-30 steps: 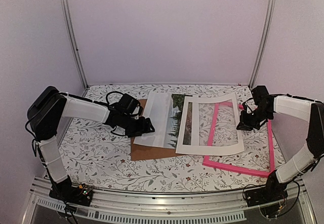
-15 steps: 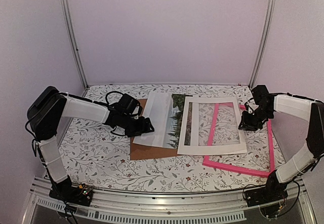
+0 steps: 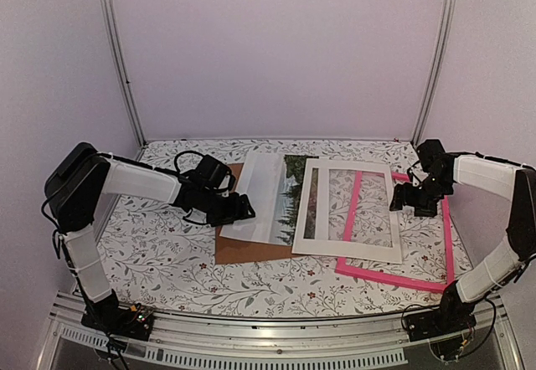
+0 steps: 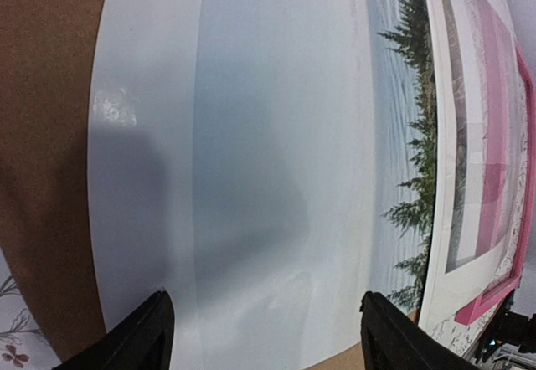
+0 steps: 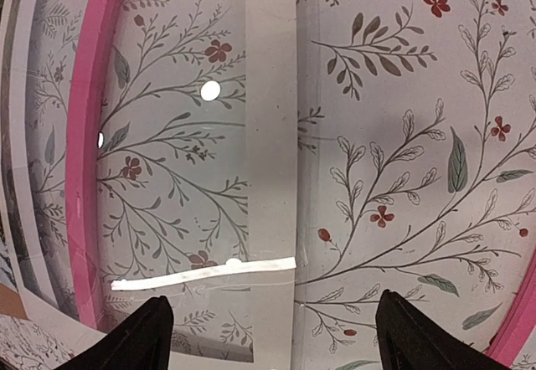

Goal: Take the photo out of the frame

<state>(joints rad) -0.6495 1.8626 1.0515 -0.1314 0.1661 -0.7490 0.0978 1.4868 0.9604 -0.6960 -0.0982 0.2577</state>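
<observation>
The photo [image 3: 270, 196], white-bordered with dark trees and pale sky, lies on the brown backing board [image 3: 244, 251] left of centre. It fills the left wrist view as the photo [image 4: 276, 152]. My left gripper [image 3: 244, 211] stands open over its left part, and the left gripper [image 4: 264, 336] has nothing between its fingers. The pink frame [image 3: 392, 276] lies flat at the right. A white mat [image 3: 347, 249] with a clear window lies across the frame and the photo's right edge. My right gripper [image 3: 401, 197] is open beside the mat's right edge. The right gripper [image 5: 272, 336] is empty above the mat strip [image 5: 270, 136] and the pink frame [image 5: 90, 152].
The floral tablecloth [image 3: 167, 261] covers the table. Plain walls with metal posts [image 3: 120, 60] close in the back and sides. The table's near metal edge [image 3: 268, 336] runs between the two arm bases.
My right gripper has opened and let go of the white mat's right edge, which has dropped flat. The right gripper has drawn back slightly. The left arm has not moved.
</observation>
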